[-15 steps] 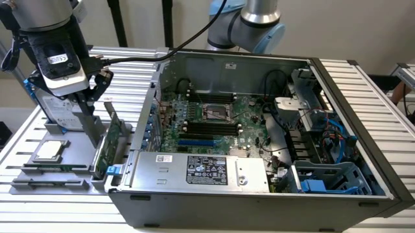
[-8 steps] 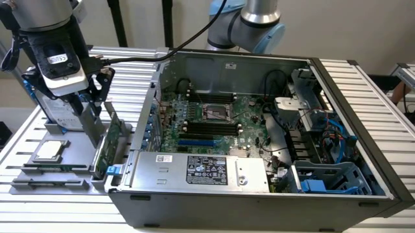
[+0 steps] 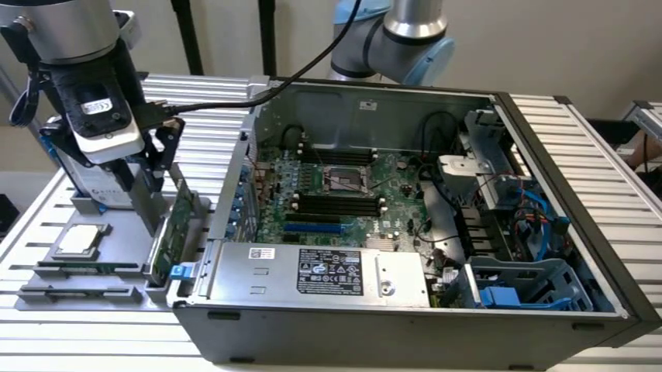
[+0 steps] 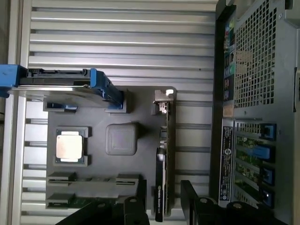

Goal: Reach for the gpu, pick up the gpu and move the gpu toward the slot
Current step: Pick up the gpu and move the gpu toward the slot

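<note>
The gpu [image 3: 184, 225] is a thin green card standing on edge in a grey holder [image 3: 52, 280] beside the open computer case. In the wrist view the gpu [image 4: 161, 159] runs lengthwise, with its silver bracket [image 4: 164, 96] at the far end. My gripper [image 3: 148, 180] hangs just above the card's end away from the bracket. It is open. The gripper [image 4: 163, 207] has one dark finger on each side of the card's line, and neither touches the card. Blue slots [image 3: 313, 229] lie on the motherboard [image 3: 342, 194] inside the case.
The holder [image 4: 96, 119] also carries a silver hard drive with blue rails [image 4: 61, 80], a square CPU chip [image 4: 69, 146] and memory sticks [image 4: 91, 180]. The case wall [image 4: 253, 112] stands close beside the gpu. A power supply [image 3: 321, 273] fills the case's near side.
</note>
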Available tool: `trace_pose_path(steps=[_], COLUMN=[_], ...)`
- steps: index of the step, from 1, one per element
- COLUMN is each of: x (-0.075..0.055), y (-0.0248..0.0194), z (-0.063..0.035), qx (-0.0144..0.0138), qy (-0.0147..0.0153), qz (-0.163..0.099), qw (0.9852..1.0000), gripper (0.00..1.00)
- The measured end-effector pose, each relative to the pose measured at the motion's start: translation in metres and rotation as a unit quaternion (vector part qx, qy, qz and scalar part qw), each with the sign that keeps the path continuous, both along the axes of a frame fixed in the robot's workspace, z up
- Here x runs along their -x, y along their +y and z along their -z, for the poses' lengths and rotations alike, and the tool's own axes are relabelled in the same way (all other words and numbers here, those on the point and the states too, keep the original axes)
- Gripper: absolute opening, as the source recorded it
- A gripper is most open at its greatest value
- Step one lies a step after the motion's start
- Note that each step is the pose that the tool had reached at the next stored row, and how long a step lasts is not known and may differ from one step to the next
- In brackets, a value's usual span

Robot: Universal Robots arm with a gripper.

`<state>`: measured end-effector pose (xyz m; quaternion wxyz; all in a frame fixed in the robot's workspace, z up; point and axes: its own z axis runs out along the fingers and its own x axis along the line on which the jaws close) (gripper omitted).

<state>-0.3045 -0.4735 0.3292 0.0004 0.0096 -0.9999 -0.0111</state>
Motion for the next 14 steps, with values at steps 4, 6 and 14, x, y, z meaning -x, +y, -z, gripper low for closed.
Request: trace_pose_path(steps=[4, 6, 14], x=[0.001, 0.001, 0.002], y=[0.0001, 0.0002, 0.0002], z=[0.0074, 0.0109, 0.0254], qx=[0.0018, 0.0025, 0.0064], qy=[-0.0002, -0.0005, -0.0056], qz=[0.000, 0.000, 0.000], qw=[1.0000, 1.0000, 1.0000], gripper=[0.42, 0.42, 0.42])
